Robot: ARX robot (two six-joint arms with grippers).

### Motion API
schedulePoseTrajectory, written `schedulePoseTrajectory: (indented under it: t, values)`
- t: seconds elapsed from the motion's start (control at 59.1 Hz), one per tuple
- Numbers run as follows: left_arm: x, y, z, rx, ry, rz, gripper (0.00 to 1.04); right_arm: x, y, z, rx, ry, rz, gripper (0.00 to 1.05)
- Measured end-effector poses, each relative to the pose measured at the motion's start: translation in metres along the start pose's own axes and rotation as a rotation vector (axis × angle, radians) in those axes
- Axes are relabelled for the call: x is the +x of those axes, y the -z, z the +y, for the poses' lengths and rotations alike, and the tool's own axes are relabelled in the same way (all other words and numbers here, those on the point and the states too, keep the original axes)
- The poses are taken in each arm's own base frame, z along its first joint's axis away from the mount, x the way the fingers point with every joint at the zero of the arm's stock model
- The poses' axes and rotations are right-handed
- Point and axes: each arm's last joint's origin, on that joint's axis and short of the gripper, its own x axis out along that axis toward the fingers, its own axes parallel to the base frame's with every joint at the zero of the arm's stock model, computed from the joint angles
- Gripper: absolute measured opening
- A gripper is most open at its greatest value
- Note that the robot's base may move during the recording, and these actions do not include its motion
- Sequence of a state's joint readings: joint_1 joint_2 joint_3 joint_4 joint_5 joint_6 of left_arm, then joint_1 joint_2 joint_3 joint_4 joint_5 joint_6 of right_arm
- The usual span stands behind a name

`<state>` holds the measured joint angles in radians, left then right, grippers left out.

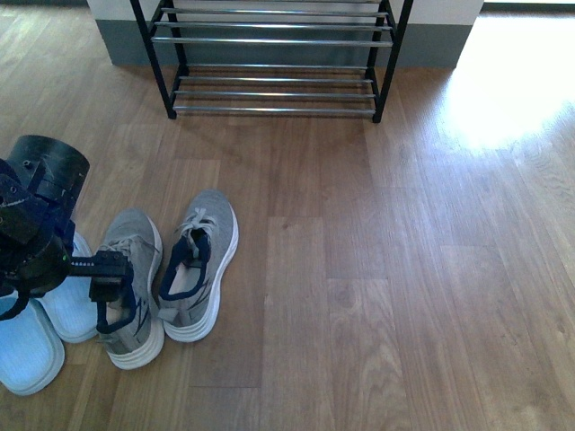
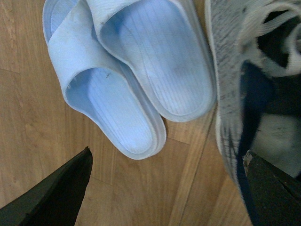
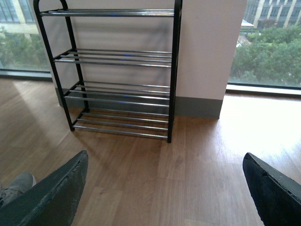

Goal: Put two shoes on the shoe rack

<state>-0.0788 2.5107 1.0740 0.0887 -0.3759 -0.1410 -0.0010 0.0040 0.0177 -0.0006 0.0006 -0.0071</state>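
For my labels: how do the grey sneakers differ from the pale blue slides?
The grey sneakers are closed, laced, with white soles; the pale blue slides are open, laceless, one colour. In the front view the sneakers lie right of the slides, which the left arm partly hides. Both pairs are on the floor, not the shoe rack.

Place: a home-like indoor room, perhaps an entry area; home or office cannot be told for sure
Floor: wood-plank floor [image 1: 377, 269] across the whole front view; patch of sunlight [image 1: 503, 81] at its upper right
Storage: shoe rack [image 3: 122, 70] with a black frame and 4 tiers of chrome bars; top centre of the front view
Wall: pale wall [image 3: 207, 47] with grey skirting [image 3: 197, 106] behind the rack
Windows: low windows [image 3: 270, 52] on both sides of the wall; trees [image 3: 263, 61] and buildings [image 3: 273, 14] outside
Footwear: grey sneakers [image 1: 202, 260] and pale blue slides [image 1: 27, 350] loose on the floor, lower left of the front view
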Motion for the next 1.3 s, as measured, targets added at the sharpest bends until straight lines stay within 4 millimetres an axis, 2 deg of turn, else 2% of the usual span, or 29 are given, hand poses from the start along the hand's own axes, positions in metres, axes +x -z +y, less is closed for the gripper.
schedulePoseTrajectory:
  t: [0.152,0.287,0.592,0.981,1.048,1.302]
  values:
    - [0.021,-0.002,-0.001,0.021,-0.011,0.015,0.95,0.000,0.000,0.000,0.000,0.000,0.000,0.95]
    - [0.022,-0.005,-0.009,0.021,0.083,0.023,0.95,0.000,0.000,0.000,0.000,0.000,0.000,0.95]
    - [0.020,-0.014,-0.018,0.033,0.102,-0.002,0.95,0.000,0.000,0.000,0.000,0.000,0.000,0.95]
    - [0.054,-0.017,-0.029,0.067,0.122,-0.087,0.95,0.000,0.000,0.000,0.000,0.000,0.000,0.95]
    - [0.057,-0.017,-0.030,0.072,0.124,-0.086,0.82,0.000,0.000,0.000,0.000,0.000,0.000,0.95]
    - [0.057,-0.016,-0.031,0.068,0.138,-0.082,0.44,0.000,0.000,0.000,0.000,0.000,0.000,0.95]
